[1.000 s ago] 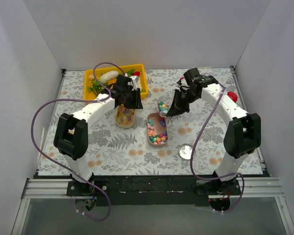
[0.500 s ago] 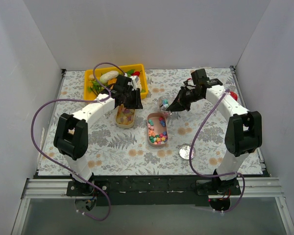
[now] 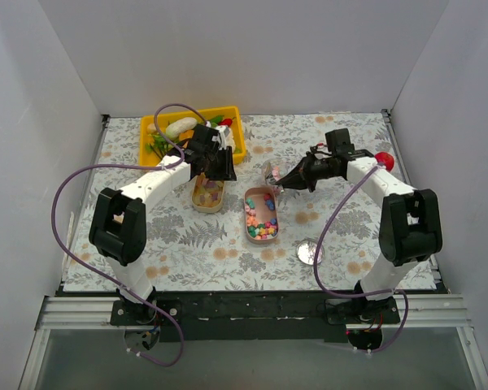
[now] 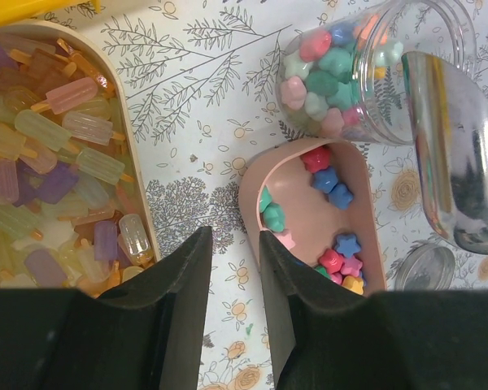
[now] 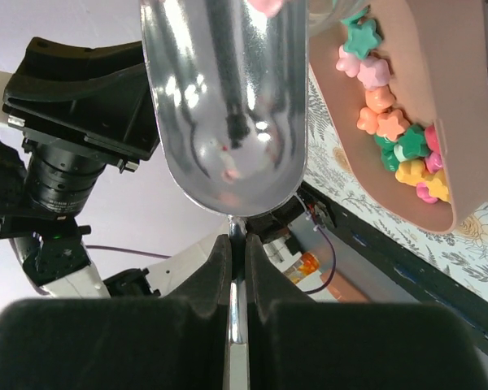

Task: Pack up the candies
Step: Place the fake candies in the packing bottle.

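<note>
Small star-shaped candies (image 4: 329, 61) in pink, blue, green and yellow fill a clear jar (image 4: 439, 20) standing upright. More candies lie in a pink oval tray (image 3: 260, 216), which also shows in the left wrist view (image 4: 305, 207) and the right wrist view (image 5: 439, 73). Translucent yellow-orange and pastel candies (image 4: 57, 154) fill a second tray (image 3: 206, 196). My right gripper (image 5: 237, 244) is shut on the handle of the metal scoop (image 5: 228, 122), whose bowl, nearly empty, sits at the jar mouth (image 3: 271, 172). My left gripper (image 4: 232, 248) is open and empty, low between the two trays.
A yellow tray (image 3: 236, 122) with toy vegetables stands at the back left, behind my left gripper (image 3: 215, 166). The jar lid (image 3: 309, 252) lies near the front. A red ball (image 3: 383, 159) sits by the right arm. White walls close in the table.
My right wrist has turned, so the scoop now lies flatter and points left into the jar mouth. The left arm has not moved.
</note>
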